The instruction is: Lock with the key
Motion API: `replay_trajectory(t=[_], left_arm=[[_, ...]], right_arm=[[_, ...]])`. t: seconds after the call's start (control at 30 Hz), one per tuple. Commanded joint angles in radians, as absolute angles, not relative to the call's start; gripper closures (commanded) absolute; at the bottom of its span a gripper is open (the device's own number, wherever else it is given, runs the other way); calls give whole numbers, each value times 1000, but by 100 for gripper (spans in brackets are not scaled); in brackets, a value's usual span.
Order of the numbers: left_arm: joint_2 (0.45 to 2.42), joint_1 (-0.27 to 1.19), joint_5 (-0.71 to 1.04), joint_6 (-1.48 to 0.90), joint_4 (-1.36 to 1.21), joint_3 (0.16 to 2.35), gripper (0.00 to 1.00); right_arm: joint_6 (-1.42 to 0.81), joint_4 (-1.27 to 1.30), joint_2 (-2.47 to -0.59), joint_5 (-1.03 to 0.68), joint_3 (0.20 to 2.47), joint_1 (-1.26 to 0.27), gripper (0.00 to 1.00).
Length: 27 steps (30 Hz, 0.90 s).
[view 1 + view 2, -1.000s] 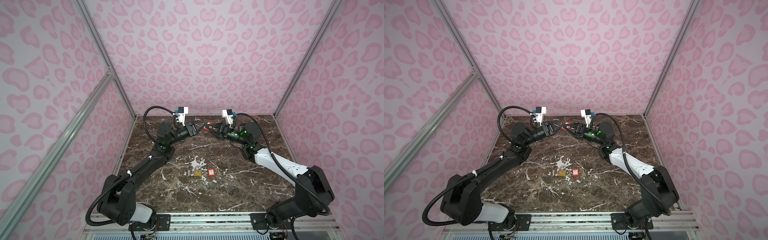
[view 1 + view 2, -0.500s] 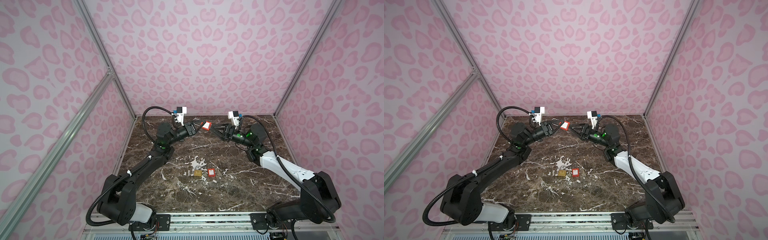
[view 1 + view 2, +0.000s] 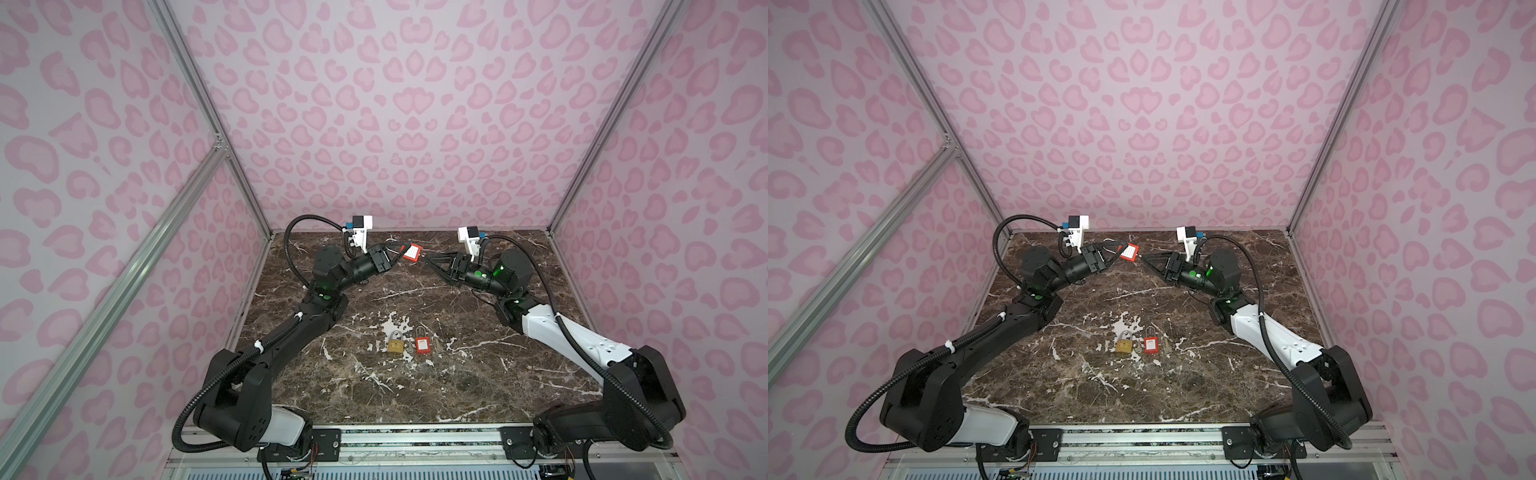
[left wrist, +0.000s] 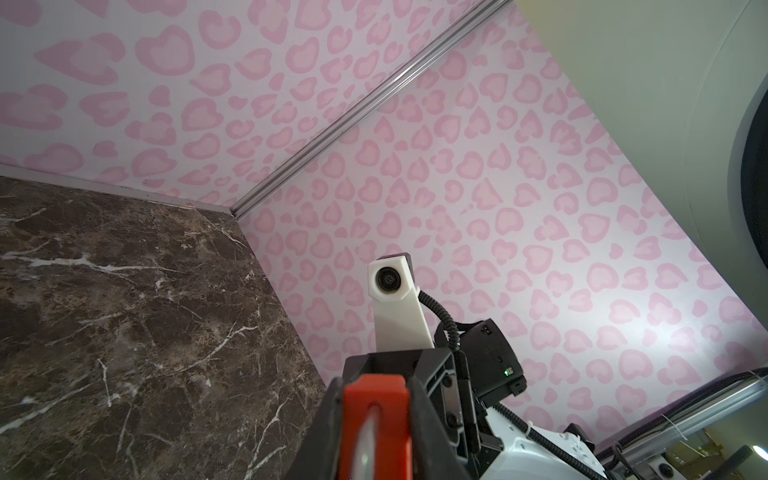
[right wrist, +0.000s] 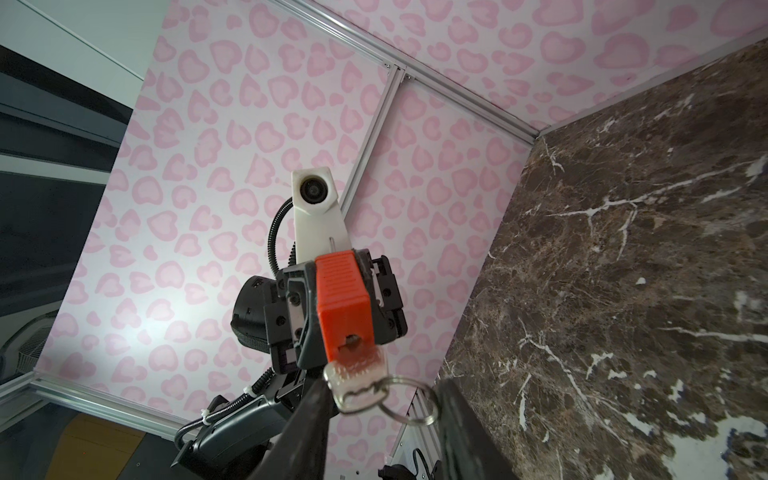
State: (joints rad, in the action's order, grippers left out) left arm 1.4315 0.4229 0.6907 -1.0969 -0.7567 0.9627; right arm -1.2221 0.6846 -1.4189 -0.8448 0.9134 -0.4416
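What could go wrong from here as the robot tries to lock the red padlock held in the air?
1. The right claw stands open around the key, which sits at the keyhole of the red padlock; closing off-centre could knock the key out.
2. The left claw alone holds that padlock in mid-air; turning the key might twist it in the grip.

The red plastic padlock (image 3: pixel 412 252), with a white label on its face, is held in the air, lying sideways. Its body is clamped in the left pincer (image 3: pixel 399 252) and its keyhole end is turned toward the right pincer (image 3: pixel 427 259). The small silver key (image 5: pixel 353 382), on a steel split ring (image 5: pixel 409 401), sits right at that keyhole between the right pincer's parted jaws. It seems partly inserted, though the wrist view leaves that unsure.
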Motion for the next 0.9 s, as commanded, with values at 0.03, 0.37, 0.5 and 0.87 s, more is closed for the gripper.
replay_trajectory(t=[0.03, 0.37, 0.5, 0.87], left_arm=[[1413, 423, 693, -1092, -811, 960, 95], [1423, 428, 698, -1094, -815, 966, 95], [1419, 429, 696, -1089, -810, 969, 95], [1433, 429, 696, -1098, -807, 988, 95]], right_arm=[[-1270, 769, -1429, -831, 896, -436, 55], [-1343, 870, -1463, -828, 895, -430, 46], [-1338, 854, -1473, -832, 893, -443, 47], [-1271, 739, -1452, -836, 886, -462, 53]])
